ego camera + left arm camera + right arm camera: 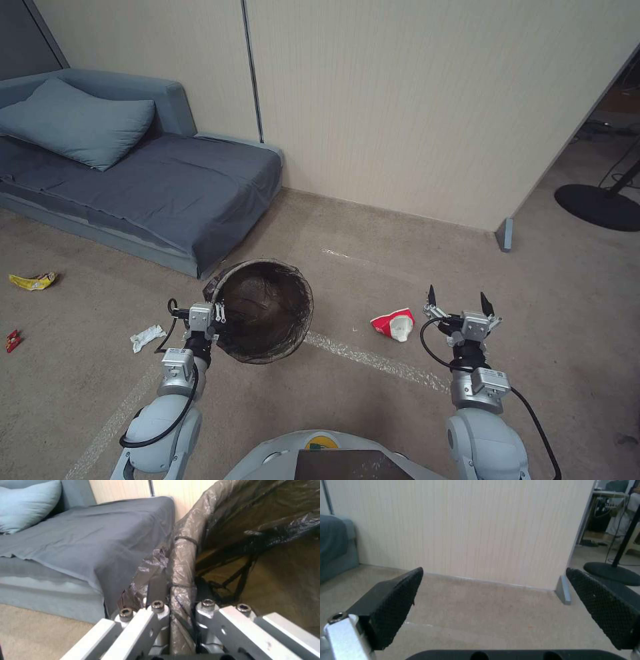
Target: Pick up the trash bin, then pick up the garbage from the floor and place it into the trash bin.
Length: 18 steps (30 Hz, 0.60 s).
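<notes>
On the carpet: four litter pieces [393,325], one bin [265,311].

Left gripper [181,620] clamped on bag-lined rim of trash bin [182,562]; grey sofa [83,545] w/ blue pillow [26,505] just beside bin.

Silver-grey arms with looping black cables, hex screws, and black textured fingers [395,605]

I stand in a mock living room: blue sofa [133,180] with pillow [73,127], carpet [373,267] (partition walls [413,100], not real ones).
</notes>
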Motion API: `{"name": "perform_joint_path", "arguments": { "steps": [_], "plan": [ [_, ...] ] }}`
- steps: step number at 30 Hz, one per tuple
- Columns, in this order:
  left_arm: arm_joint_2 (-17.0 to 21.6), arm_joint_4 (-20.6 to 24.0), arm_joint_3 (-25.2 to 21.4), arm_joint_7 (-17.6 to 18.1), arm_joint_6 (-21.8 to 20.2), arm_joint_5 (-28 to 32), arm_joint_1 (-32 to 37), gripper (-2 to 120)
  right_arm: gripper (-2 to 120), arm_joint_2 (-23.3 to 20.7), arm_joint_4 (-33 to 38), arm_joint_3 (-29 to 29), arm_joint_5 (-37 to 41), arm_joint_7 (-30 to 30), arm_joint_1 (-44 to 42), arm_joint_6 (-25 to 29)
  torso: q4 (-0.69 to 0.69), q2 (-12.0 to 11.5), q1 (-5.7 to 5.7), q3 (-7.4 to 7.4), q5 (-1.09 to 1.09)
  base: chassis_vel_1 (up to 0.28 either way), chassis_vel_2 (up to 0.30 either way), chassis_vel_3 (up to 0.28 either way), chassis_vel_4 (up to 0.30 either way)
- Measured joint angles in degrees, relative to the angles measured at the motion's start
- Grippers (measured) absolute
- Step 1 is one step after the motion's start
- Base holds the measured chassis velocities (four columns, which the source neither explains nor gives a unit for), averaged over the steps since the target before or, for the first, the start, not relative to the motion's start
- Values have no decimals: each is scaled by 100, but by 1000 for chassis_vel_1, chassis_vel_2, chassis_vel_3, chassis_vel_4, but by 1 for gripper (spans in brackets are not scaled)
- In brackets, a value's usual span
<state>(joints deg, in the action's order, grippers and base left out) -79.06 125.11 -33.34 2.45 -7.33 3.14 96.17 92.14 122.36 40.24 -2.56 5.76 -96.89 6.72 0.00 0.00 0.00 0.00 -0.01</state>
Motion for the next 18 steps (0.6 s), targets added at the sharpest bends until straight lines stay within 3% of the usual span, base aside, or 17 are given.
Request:
{"name": "perform_joint_path", "arguments": {
  "steps": [18],
  "plan": [
    [-24,-8,15,-2,35,-18,-5,3,100,0,2,-8,4,8,6,12,0,0,0,0,1,-102,94,92,-96]
  ]
}}
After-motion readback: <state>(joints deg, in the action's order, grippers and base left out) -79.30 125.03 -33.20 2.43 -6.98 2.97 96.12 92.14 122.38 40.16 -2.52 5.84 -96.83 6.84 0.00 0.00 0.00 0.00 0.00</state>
